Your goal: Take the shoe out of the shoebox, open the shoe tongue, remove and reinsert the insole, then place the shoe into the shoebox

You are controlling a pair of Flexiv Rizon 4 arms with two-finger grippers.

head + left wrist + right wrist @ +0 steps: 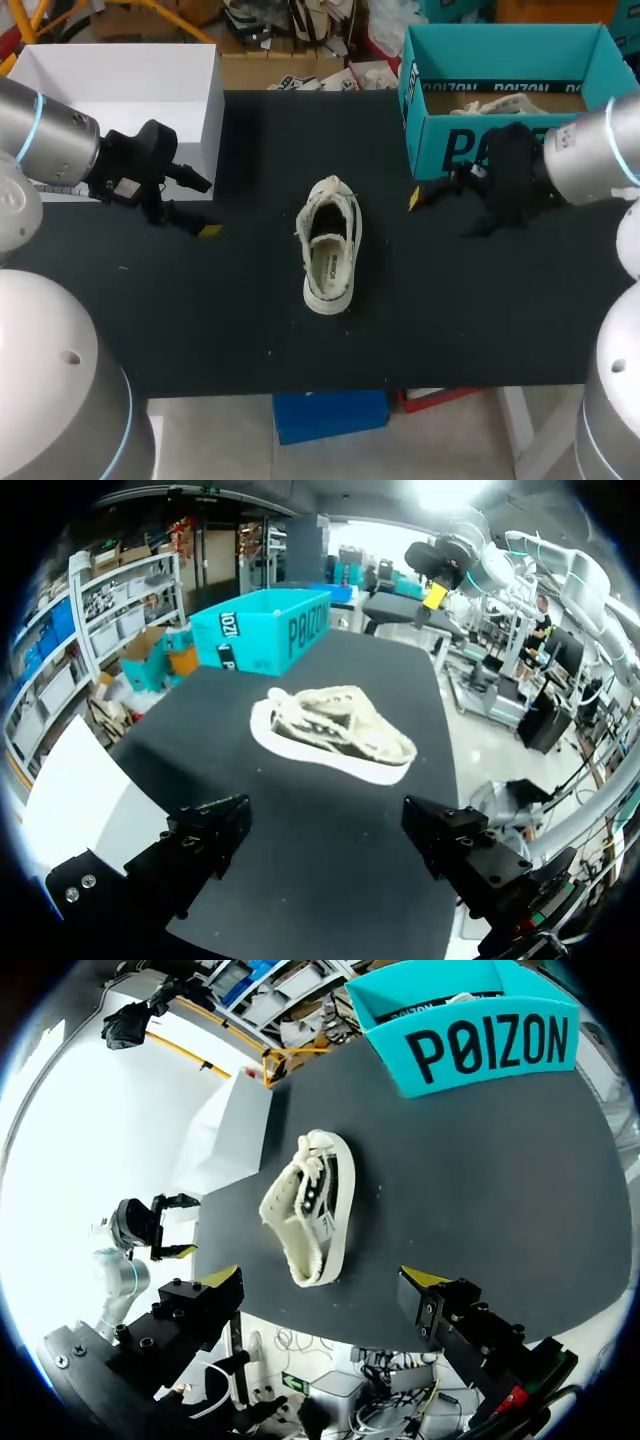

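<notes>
A white low sneaker with a dark inside (329, 246) stands on its sole near the middle of the black surface (240, 330), outside of any box. Its long side runs from the near edge toward the far edge, and its laces look loose. Both arms are well apart from it, one on each side.

The teal cardboard shoebox (436, 126) stands open at the far right part of the surface. Another pale shoe (497, 101) lies inside it. A white open box (120, 95) stands at the far left.

The left gripper (204, 206) hangs over the surface just beside the near corner of the white open box. In the left wrist view its fingers (205, 842) are spread wide and hold nothing; the sneaker (338, 732) lies ahead of them, with the shoebox (262, 632) further behind.

The right gripper (432, 186) is just in front of the shoebox wall. In the right wrist view its fingers (222, 1282) are also released and empty. The sneaker (310, 1205) lies ahead of them, between the shoebox (485, 1038) and the white open box (236, 1132).
</notes>
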